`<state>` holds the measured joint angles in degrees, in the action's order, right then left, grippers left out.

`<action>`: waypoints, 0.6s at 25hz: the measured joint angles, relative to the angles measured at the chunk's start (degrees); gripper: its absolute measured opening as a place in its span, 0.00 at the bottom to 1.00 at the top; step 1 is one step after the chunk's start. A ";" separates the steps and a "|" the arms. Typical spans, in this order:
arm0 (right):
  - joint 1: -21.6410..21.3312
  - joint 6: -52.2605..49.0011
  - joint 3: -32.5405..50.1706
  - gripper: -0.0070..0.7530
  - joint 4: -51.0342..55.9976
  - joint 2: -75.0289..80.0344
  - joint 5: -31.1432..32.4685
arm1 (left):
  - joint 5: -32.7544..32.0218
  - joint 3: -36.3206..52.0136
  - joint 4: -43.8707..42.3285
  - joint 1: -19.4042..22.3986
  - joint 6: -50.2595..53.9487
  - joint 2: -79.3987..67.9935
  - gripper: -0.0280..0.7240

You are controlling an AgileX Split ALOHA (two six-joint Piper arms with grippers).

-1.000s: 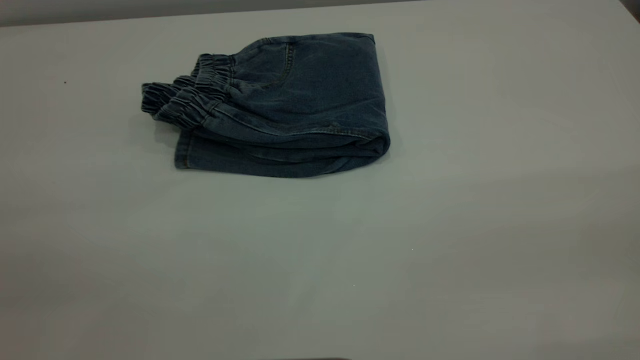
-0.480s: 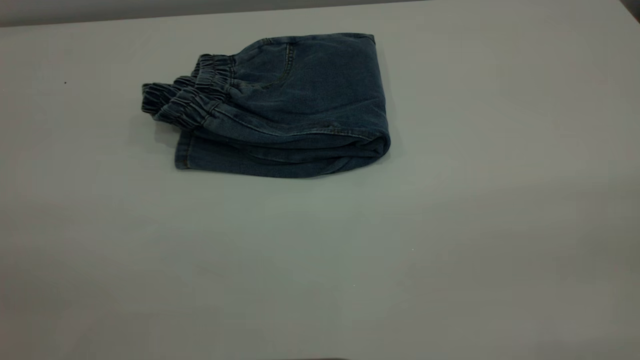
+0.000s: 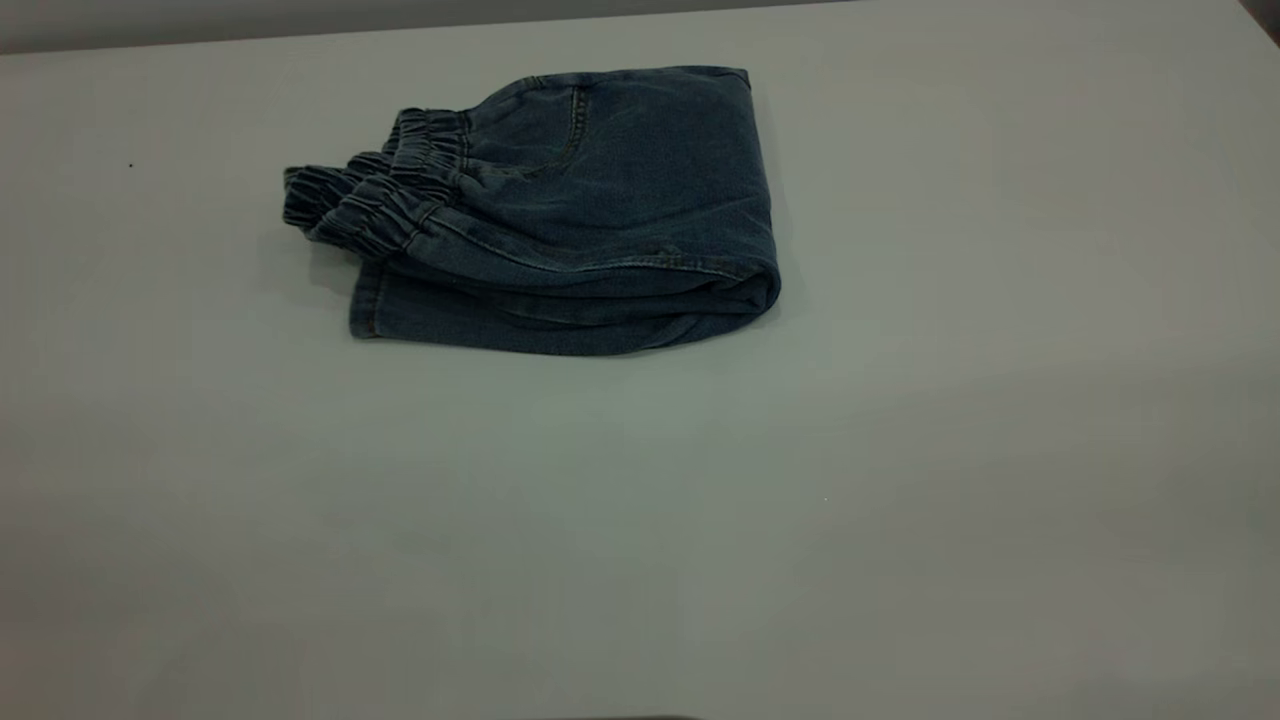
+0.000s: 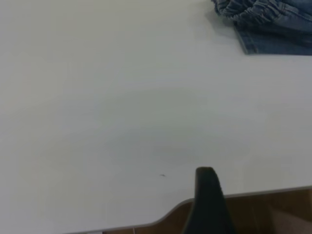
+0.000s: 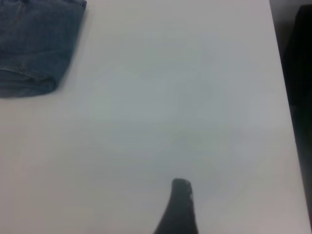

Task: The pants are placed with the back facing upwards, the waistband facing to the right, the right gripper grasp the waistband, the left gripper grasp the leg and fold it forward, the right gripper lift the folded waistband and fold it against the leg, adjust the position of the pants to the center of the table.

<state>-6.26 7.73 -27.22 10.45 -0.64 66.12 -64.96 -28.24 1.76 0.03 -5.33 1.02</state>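
**Both claws back, pants folded on the worktop**

My left claw [image 4: 208, 200] hangs high over the near edge of the worktop [image 4: 122, 122]. Only one dark fingertip of it shows, so I cannot tell whether it is open or closed; nothing is visibly in it. Just past that tip lies bare pale surface with one tiny dark speck [image 4: 163, 175], and beside the tip the worktop's rounded edge gives way to brown below.

My right claw [image 5: 178, 207] sits the same way: a single dark tip over plain worktop, its state not readable, nothing visibly held.

Farther out, well apart from both claws, lie the pants [image 3: 560, 210], folded into a compact stack of blue denim. From the left claw, the closest part of them is the waistband [image 3: 375, 200], its gathered ruffles bunched in doubled layers on top of a flat stitched hem [image 3: 365, 305] that sticks out beneath. From the right claw, the closest part is the rounded fold [image 3: 755, 285], thick with several layers. A curved pocket seam [image 3: 570, 130] runs across the top layer. The printed leg cannot be made out.

In the exterior view the stack lies on the far part of the worktop, left of its middle.
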 joint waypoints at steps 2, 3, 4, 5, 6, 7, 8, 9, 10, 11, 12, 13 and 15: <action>0.00 0.04 0.00 0.74 -0.54 0.00 -0.14 | -0.02 0.00 0.00 0.00 0.00 0.00 0.65; 0.00 0.04 0.00 0.74 -1.17 0.00 -0.24 | -0.07 0.00 0.00 0.00 0.00 0.00 0.65; 0.00 -0.19 0.00 0.74 -1.76 0.00 -0.37 | -0.07 0.00 0.00 0.00 0.00 0.00 0.65; 0.00 -0.48 0.00 0.74 -2.33 0.00 -0.37 | -0.07 0.00 0.00 0.00 0.00 0.00 0.65; 0.00 -0.62 0.00 0.74 -2.64 0.00 -0.37 | -0.07 0.00 0.00 0.00 0.00 0.00 0.65; 0.00 -0.64 0.00 0.74 -2.71 0.00 -0.37 | -0.07 0.00 0.00 0.00 0.00 0.00 0.65; 0.00 -0.75 0.00 0.74 -2.86 0.00 -0.37 | -0.07 0.00 0.00 0.00 0.00 0.00 0.65; 0.29 -0.89 0.00 0.74 -2.99 0.00 -0.37 | -0.07 0.00 0.00 0.00 0.00 0.00 0.65; 0.64 -1.07 0.00 0.74 -3.08 0.00 -0.45 | -0.07 0.00 0.00 0.00 -0.06 0.00 0.65; 1.20 -1.13 0.00 0.74 -3.20 0.00 -0.51 | -0.07 0.00 0.00 0.00 -0.06 0.00 0.65; 1.71 -1.36 0.00 0.74 -3.33 0.00 -0.51 | -0.07 0.00 0.00 0.00 -0.06 0.00 0.65; 2.09 -1.51 0.00 0.74 -3.44 0.00 -0.56 | -0.09 0.00 0.00 0.00 -0.06 0.00 0.65; 2.75 -1.66 0.00 0.74 -3.45 0.00 -0.62 | -0.09 0.00 0.00 0.00 -0.06 0.00 0.65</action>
<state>-3.51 6.07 -27.22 7.00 -0.64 65.50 -65.04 -28.24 1.76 0.03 -5.39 1.02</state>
